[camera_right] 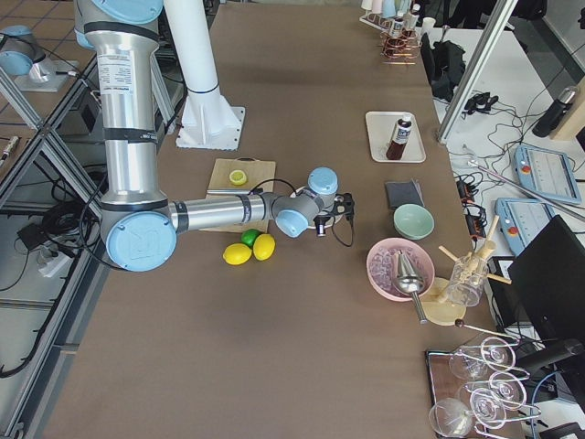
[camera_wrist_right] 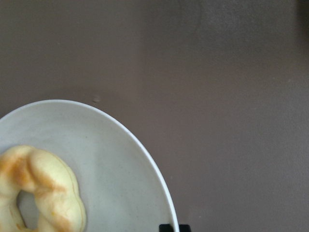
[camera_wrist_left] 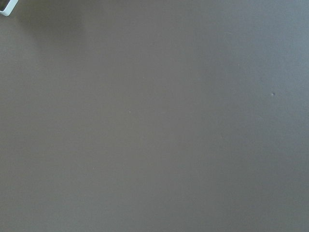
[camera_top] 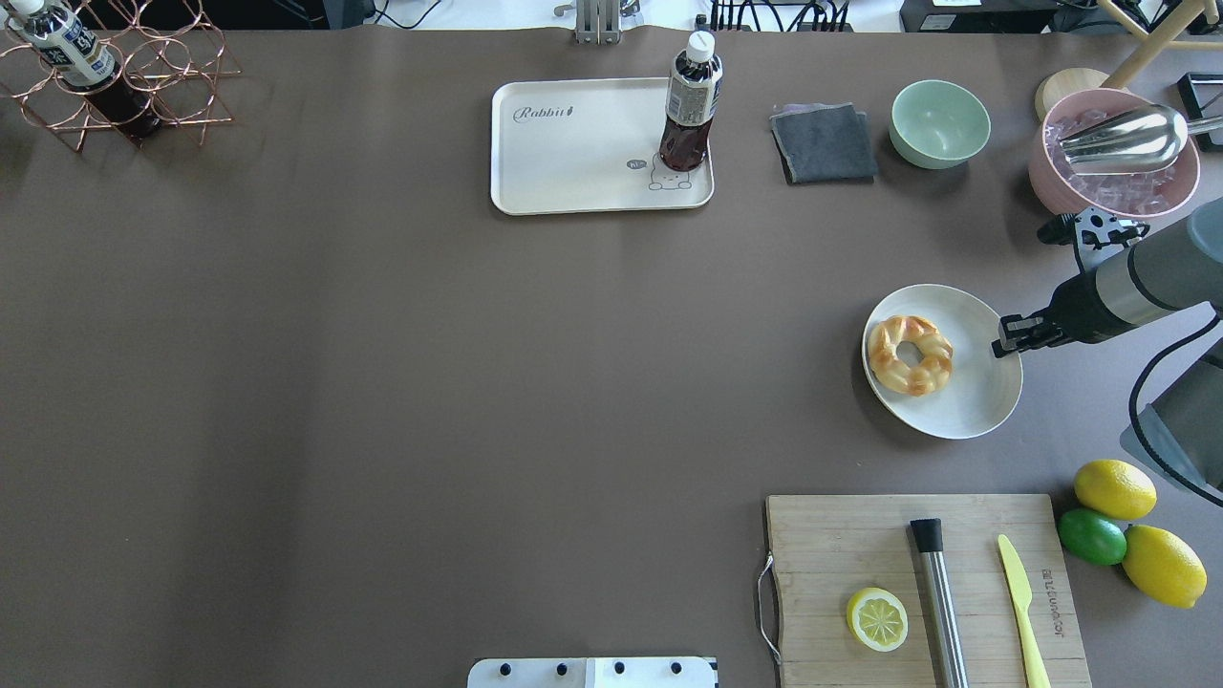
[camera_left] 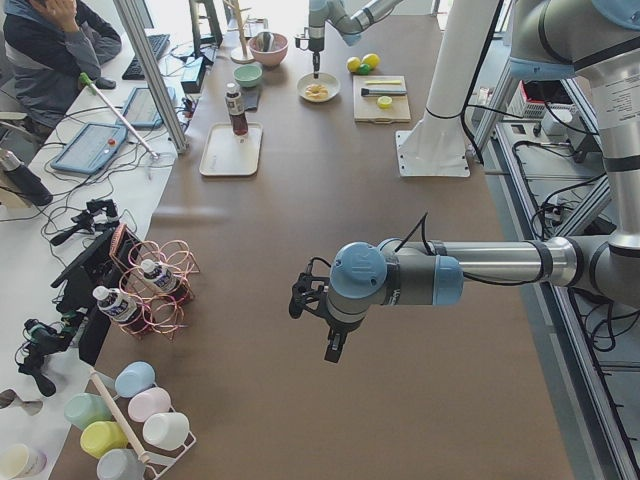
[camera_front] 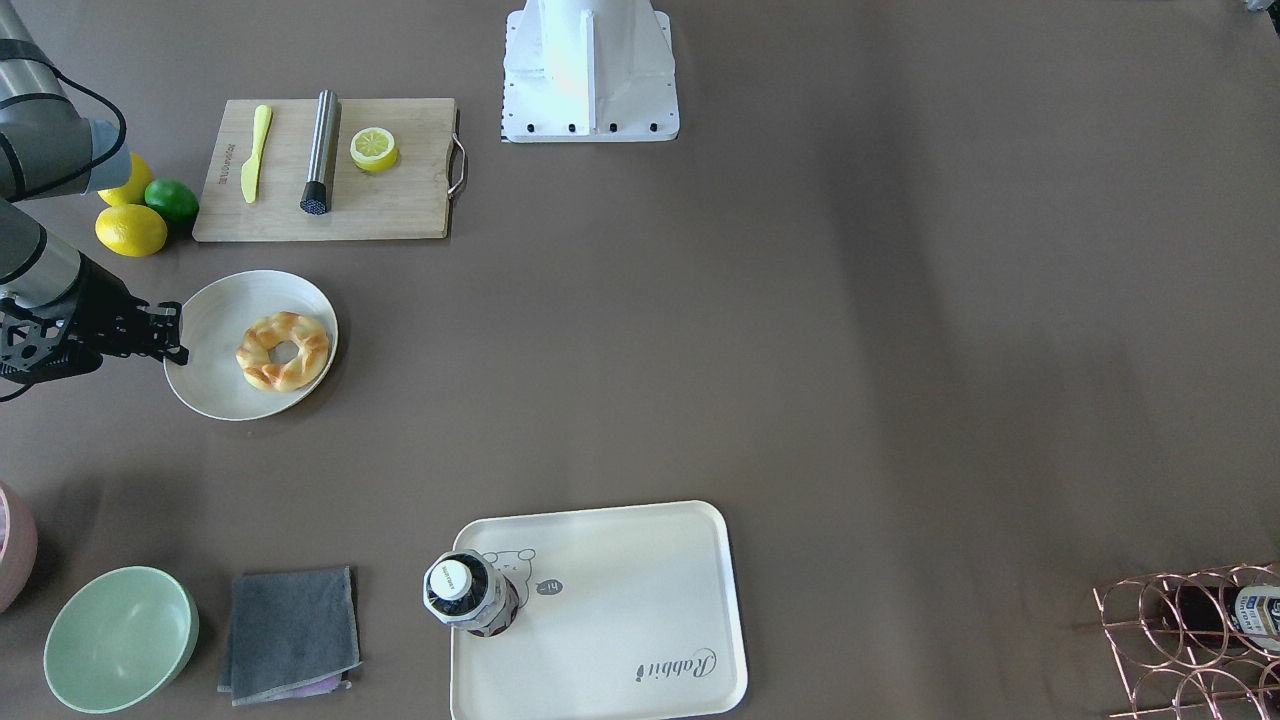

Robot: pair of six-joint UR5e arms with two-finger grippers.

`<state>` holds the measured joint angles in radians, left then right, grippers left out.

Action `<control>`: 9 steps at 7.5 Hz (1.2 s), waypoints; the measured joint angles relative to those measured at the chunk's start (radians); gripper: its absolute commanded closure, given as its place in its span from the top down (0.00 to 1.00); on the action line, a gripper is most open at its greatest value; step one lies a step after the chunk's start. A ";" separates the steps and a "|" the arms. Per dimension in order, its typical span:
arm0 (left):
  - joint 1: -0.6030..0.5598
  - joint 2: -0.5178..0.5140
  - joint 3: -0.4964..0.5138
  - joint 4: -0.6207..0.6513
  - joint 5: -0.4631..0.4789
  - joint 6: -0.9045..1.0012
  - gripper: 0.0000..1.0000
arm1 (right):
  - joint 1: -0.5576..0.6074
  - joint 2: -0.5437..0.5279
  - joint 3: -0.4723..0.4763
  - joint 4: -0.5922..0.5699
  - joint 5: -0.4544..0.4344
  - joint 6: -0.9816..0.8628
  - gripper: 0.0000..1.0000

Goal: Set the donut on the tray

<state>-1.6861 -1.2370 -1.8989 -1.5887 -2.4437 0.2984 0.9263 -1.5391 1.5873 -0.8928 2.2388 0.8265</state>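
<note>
The golden-brown twisted ring donut [camera_front: 283, 351] lies on a round off-white plate [camera_front: 215, 320] on the brown bench [camera_front: 800, 350], well apart from the cream-white rectangular tray [camera_front: 620, 600] with "Rabbit" script; the right gripper [camera_front: 178, 335] hangs over the plate's rim, on the side away from the donut, its black fingers together and holding nothing; the left gripper [camera_left: 331, 348] shows only in the side view, over bare bench far from the plate, and I cannot tell whether its fingers are apart or together. A white-capped plastic bottle of dark drink [camera_front: 468, 593] stands upright on the tray's corner, over the cartoon print; a folded grey cloth [camera_front: 290, 635] and a pale green bowl [camera_front: 120, 640] sit beside that end of the tray. A wooden cutting board [camera_front: 400, 200] near the plate carries a lemon half [camera_front: 374, 148], a steel cylinder [camera_front: 321, 150] and a yellow plastic knife [camera_front: 255, 153]; two whole lemons [camera_front: 130, 230] and a lime [camera_front: 172, 200] lie just beside it.
</note>
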 measured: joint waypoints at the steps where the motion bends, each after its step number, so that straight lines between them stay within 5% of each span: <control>1: -0.004 -0.006 -0.001 -0.004 -0.003 -0.002 0.97 | 0.000 0.003 0.036 0.000 0.005 0.044 0.00; 3: 0.005 -0.030 -0.003 -0.066 -0.006 -0.129 0.97 | -0.006 0.018 0.122 -0.001 0.019 0.164 0.00; 6: 0.181 -0.092 0.002 -0.285 -0.006 -0.520 0.97 | -0.074 0.100 0.193 -0.001 0.020 0.397 0.00; 9: 0.421 -0.290 0.005 -0.367 0.000 -0.946 0.97 | -0.221 0.237 0.226 -0.014 -0.117 0.618 0.00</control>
<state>-1.2648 -1.5266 -1.8941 -1.9556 -2.4433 -0.6477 0.7054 -1.3021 1.8137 -0.9071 2.1221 1.4441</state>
